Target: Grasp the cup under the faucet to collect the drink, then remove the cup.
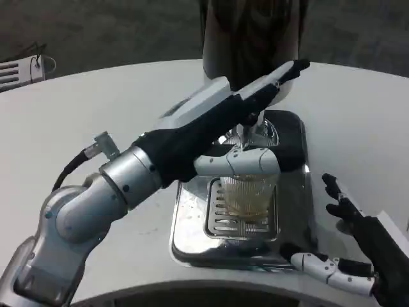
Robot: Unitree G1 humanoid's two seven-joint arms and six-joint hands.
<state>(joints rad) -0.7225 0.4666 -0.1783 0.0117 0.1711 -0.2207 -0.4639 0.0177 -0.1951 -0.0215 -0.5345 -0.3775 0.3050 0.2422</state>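
Cup (pixel 245 192): clear, ribbed plastic, holding pale liquid, upright on the slotted metal grate of a shiny steel drip tray (pixel 185 236), directly below the faucet (pixel 252 125) of a dark cylindrical dispenser (pixel 249 32). Left robot hand (pixel 236 128) reaches in from the left; white thumb curls around the cup's upper rim, remaining fingers stretch diagonally up and to the right past the faucet. Left forearm silver, slanted up across the white table (pixel 96 102). Right robot hand (pixel 348 256) moves above the table beside the tray's right edge, fingers spread, holding nothing.
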